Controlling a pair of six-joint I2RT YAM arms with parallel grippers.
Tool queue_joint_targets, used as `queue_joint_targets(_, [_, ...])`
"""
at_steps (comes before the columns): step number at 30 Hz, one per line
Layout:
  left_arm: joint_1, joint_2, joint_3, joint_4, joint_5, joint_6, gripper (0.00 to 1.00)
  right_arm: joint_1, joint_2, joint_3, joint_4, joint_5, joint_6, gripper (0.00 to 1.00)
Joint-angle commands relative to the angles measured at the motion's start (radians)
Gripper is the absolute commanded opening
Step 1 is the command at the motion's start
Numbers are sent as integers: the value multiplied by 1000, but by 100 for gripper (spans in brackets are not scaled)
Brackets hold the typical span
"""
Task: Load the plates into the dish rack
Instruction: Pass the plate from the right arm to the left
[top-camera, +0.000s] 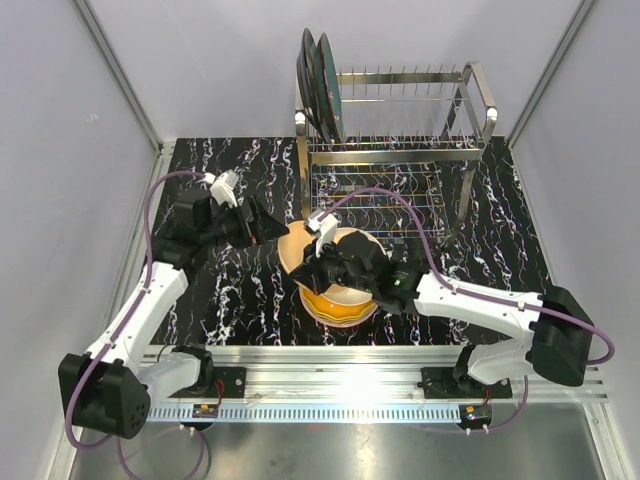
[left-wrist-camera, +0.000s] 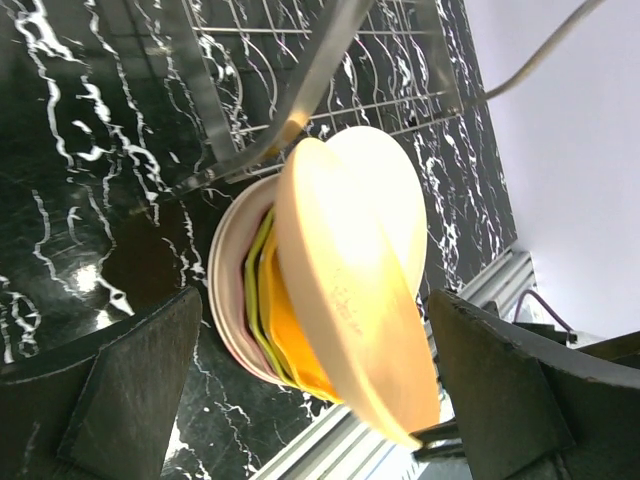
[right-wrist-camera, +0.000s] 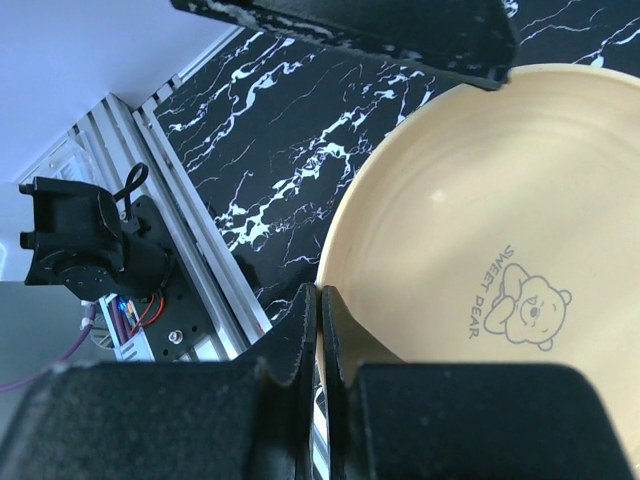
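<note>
A stack of plates (top-camera: 345, 305) lies on the black marble table, with orange (left-wrist-camera: 285, 330), green and pink rims showing. My right gripper (top-camera: 318, 262) is shut on the near rim of a cream-yellow plate (right-wrist-camera: 480, 230) with a bear print and holds it tilted up above the stack. That plate (left-wrist-camera: 350, 250) stands edge-on between the spread fingers of my open left gripper (left-wrist-camera: 320, 400), which sits at its left side (top-camera: 280, 230). The chrome dish rack (top-camera: 400, 130) stands at the back. Three dark plates (top-camera: 320, 85) stand upright at its left end.
The rack's low wire tier (top-camera: 380, 205) reaches forward to just behind the lifted plate. The right arm's purple cable (top-camera: 400, 200) loops over it. An aluminium rail (top-camera: 380, 365) runs along the near table edge. White walls close the sides.
</note>
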Motion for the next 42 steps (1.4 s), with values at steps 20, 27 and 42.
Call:
queue_joint_targets(20, [-187, 83, 64, -133, -169, 105, 56, 81, 2, 71, 12, 117, -41, 0])
queue_joint_targets(27, [-191, 73, 63, -122, -143, 95, 40, 118, 22, 176, -125, 166, -91, 0])
queue_joint_targets(42, [-190, -2, 109, -240, -126, 140, 6, 216, 93, 247, -210, 284, -122, 18])
